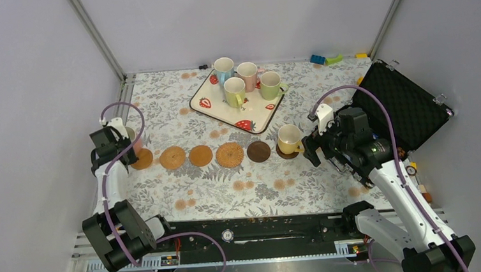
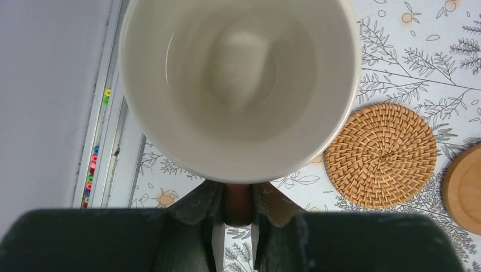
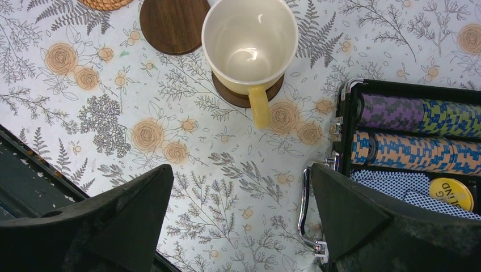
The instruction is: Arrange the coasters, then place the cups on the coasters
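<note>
Gripping the pink cup in our left claw, we hold the right claw wide open just right of the yellow cup on its coaster.

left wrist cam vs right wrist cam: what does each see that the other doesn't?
Only left wrist: the left gripper shut on the handle of a cup, whose white inside fills the view; beside it, a bare woven coaster and the edge of a tan coaster.
Only right wrist: the right gripper open and holding nothing, a yellow cup standing on a dark coaster, a second dark coaster bare next to it, and an open case of poker chips.
Both: the floral tablecloth.
</note>
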